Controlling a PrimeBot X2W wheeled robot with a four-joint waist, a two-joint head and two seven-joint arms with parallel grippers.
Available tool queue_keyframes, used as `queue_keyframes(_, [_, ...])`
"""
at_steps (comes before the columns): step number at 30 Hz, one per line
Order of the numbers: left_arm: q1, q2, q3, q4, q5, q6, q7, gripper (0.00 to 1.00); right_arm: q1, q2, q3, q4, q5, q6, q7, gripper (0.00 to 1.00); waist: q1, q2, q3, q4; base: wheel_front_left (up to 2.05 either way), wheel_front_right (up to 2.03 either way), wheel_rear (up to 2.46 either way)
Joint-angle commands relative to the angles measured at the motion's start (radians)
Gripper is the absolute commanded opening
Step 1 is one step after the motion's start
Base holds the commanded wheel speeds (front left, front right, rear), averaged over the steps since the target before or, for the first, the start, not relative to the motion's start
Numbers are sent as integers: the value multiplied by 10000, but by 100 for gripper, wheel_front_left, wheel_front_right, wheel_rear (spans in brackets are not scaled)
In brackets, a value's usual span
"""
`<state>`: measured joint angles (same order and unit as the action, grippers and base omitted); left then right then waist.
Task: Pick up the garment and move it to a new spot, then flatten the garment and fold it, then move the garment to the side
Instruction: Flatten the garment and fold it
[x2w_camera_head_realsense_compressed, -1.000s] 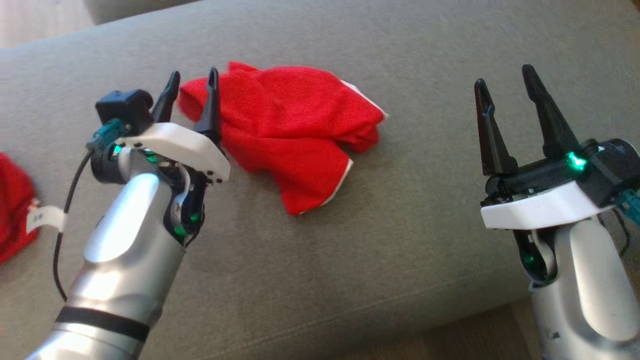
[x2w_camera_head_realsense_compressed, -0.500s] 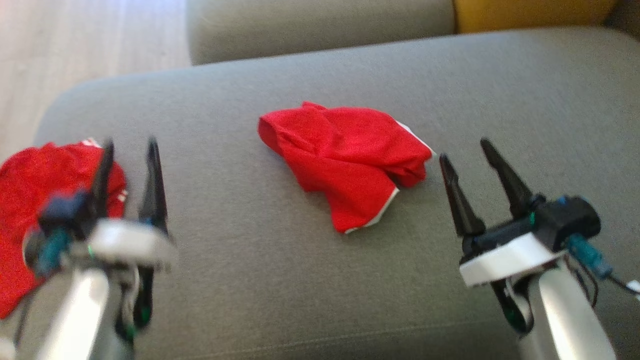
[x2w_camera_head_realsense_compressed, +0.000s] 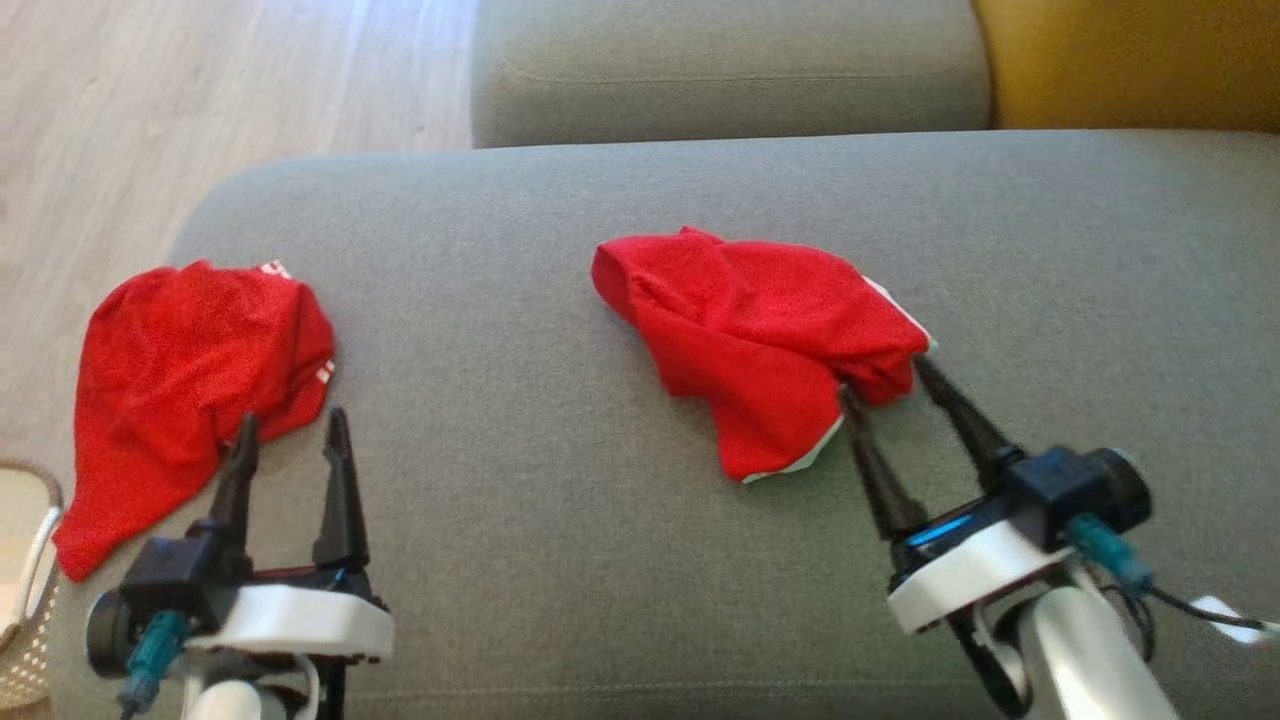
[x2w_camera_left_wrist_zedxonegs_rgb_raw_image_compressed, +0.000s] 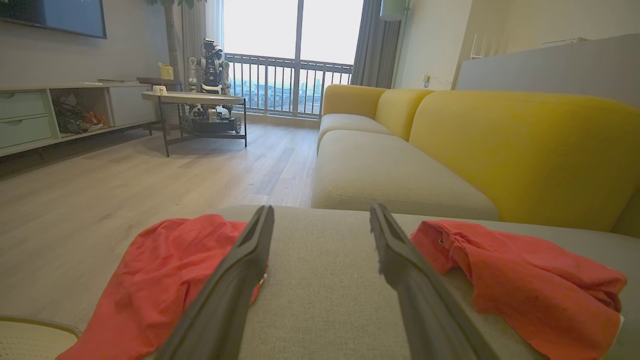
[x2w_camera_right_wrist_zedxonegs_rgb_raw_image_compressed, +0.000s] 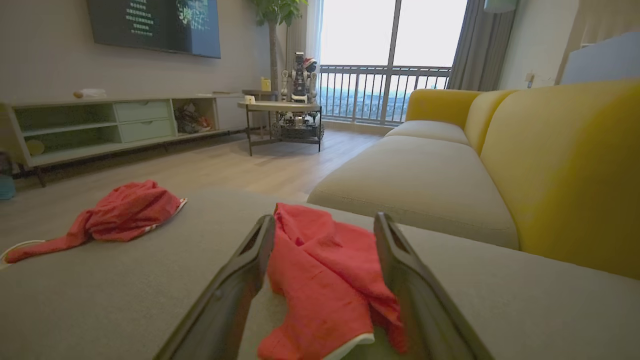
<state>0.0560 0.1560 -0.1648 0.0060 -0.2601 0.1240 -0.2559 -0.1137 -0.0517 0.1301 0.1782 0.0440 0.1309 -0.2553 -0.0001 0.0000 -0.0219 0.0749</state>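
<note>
The garment in the middle is bright red, with a thin white trim along its near hem. A second red garment at the left carries small white markings. The seat cushion is a plain grey weave, the backrest at the far right is mustard yellow, and the floor is pale wood grain.

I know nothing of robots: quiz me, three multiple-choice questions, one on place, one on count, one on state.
1. Where is the right gripper? A) at the middle garment's edge B) in a sink C) on a shelf
2. How many red garments lie on the seat? A) one B) two C) four
3. The left gripper's jaws are: A) shut on cloth B) shut, empty C) open, empty
Answers: 1 A, cloth lies between its fingers; 2 B, left garment and middle garment; 3 C, fingers apart, nothing between.
</note>
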Motion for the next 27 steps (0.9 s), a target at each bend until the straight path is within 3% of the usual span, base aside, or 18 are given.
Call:
queue_keyframes(1, [-380,45,410,-291,104,-47,-58,100,-470,15,293,-219,-91,-2,-63,100,1,0,51,121,0,0,0])
queue_keyframes(9, [-617,-440,503,174,556,-791,-58,100,-1938,15,910,1886,-1772,-2,133,100,1,0,596,946,0,0,0])
queue_keyframes(14, [-722,-737,503,323,712,-1088,-58,100,-2921,15,394,3471,-3368,-2,222,100,1,0,899,1532,0,0,0])
queue_keyframes(21, [-824,-943,609,554,796,-1355,-58,100,-3676,15,-183,5244,-4544,-2,491,100,1,0,1083,2121,0,0,0])
queue_keyframes(22, [-831,-961,609,579,810,-1385,-58,100,-3753,15,-320,5420,-4616,-2,531,41,1,0,1091,2174,0,0,0])
queue_keyframes(23, [-837,-977,609,603,822,-1407,-58,100,-3831,15,-436,5547,-4693,-2,520,0,1,0,1096,2217,0,0,0])
queue_keyframes(27, [-840,-1020,613,687,843,-1458,-59,100,-4049,15,-533,5911,-4795,-2,408,0,1,0,1059,2324,0,0,0])
